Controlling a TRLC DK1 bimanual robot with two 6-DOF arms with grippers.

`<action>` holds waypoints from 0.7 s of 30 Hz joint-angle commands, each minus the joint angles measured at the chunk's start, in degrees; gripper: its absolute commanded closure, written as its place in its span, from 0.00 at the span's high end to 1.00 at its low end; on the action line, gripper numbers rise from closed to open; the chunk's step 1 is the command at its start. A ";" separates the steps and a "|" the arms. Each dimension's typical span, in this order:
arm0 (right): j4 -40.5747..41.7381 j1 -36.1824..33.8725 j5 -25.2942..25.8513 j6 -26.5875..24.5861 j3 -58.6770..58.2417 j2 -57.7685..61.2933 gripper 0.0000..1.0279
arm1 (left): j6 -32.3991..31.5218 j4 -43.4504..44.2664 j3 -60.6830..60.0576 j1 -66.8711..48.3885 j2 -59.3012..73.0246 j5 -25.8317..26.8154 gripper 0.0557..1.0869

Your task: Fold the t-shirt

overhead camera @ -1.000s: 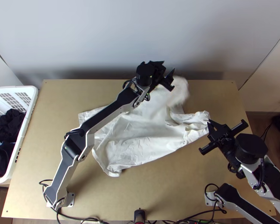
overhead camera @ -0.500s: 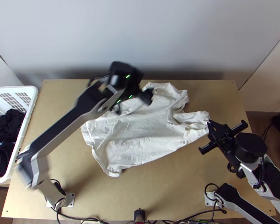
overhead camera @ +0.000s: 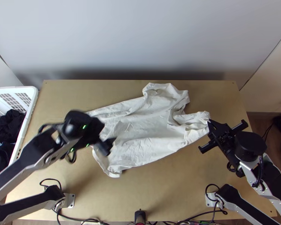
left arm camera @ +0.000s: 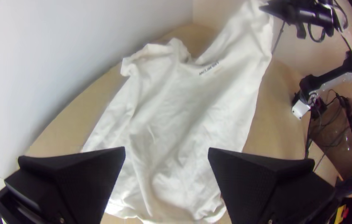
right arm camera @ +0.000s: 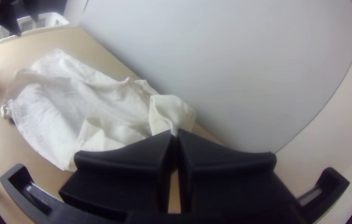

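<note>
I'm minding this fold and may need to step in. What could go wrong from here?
The right gripper pinches a bunched part of the t-shirt, so pulling might drag the whole garment askew. The left gripper is open over the wrinkled opposite end, and might miss the edge.

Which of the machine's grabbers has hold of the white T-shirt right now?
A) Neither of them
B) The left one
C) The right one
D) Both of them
C: the right gripper is shut on a bit of the T-shirt, at a sleeve-like end, while the left gripper has its fingers wide apart.
</note>
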 commanded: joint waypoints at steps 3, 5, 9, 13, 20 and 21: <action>-1.30 -0.33 -1.16 2.44 -2.09 0.92 0.02 | 2.81 0.71 -20.19 -3.16 -11.61 1.76 0.94; -0.94 -0.24 -1.16 2.44 -1.83 1.89 0.03 | 4.04 0.71 -23.35 -5.79 -11.52 2.82 0.94; 0.55 -0.59 -1.16 2.35 -0.78 4.26 0.02 | 5.01 2.11 -27.57 -9.22 -10.99 3.08 0.94; 0.90 -1.74 -1.25 2.35 -0.69 4.61 0.03 | 6.85 2.99 -29.68 -10.98 -9.94 3.70 0.94; 1.25 -3.32 -1.51 2.53 -1.13 4.53 0.03 | 9.14 2.91 -30.91 -15.28 -8.44 3.70 0.94; 1.25 -3.41 -1.51 2.61 -1.04 4.44 0.02 | 9.40 3.08 -30.91 -15.64 -7.91 3.70 0.94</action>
